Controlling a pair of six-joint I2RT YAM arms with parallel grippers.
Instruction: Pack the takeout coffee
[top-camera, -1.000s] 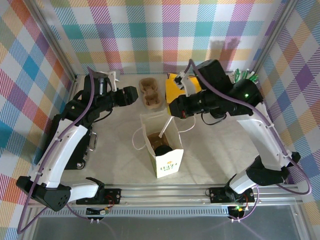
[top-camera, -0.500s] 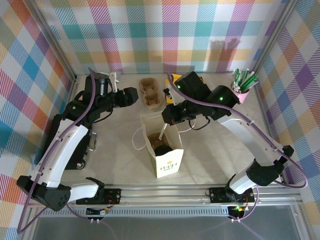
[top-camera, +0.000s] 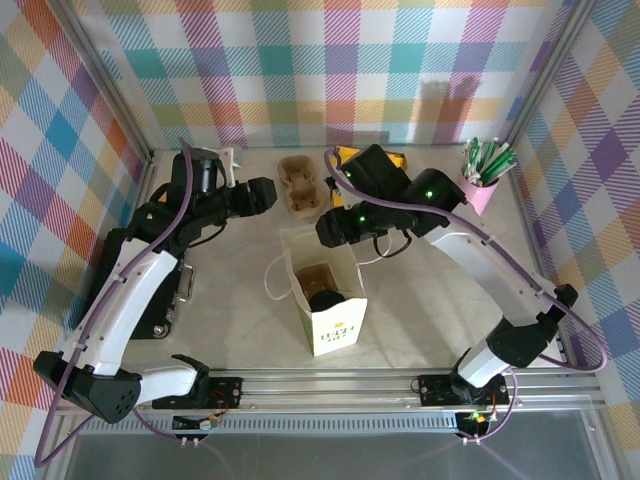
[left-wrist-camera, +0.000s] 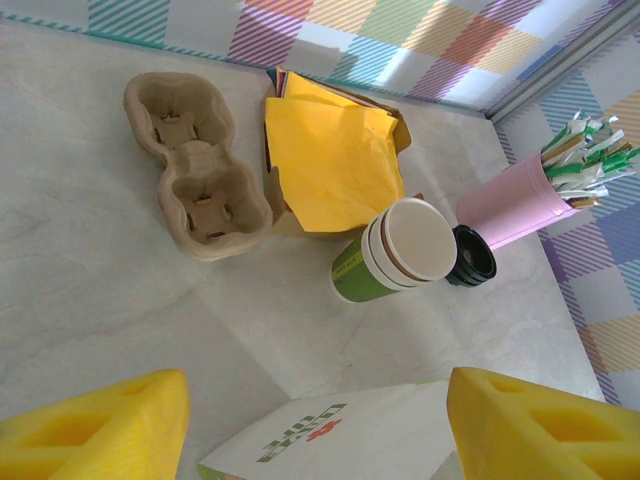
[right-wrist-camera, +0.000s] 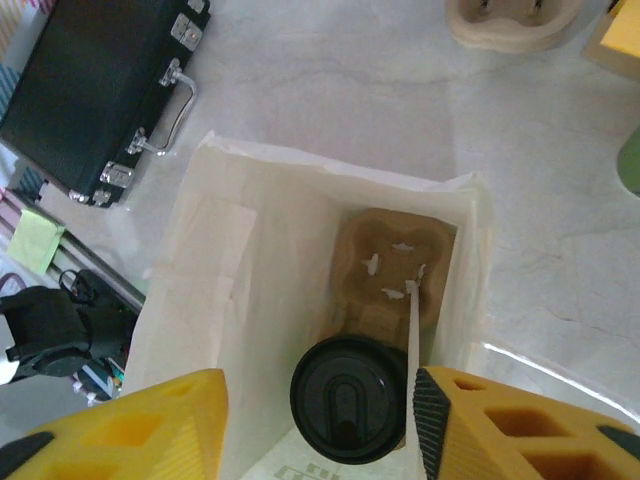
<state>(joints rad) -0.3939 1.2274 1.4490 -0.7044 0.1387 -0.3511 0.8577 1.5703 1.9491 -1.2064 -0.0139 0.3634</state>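
Since the takeout coffee (right-wrist-camera: 348, 420) sits lidded inside the paper bag (right-wrist-camera: 230, 250), apparently in a carrier (right-wrist-camera: 390, 250), the right gripper (right-wrist-camera: 318, 405), parted and empty, should be lifted straight clear; the left gripper (left-wrist-camera: 315, 425) is parted, empty.

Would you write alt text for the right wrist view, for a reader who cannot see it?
Looking down into an open white paper bag: a takeout coffee cup with a round black plastic lid sits beside the empty slot of a brown pulp cup carrier, with a thin white stick alongside. The open, yellow-fingered right gripper hovers above.
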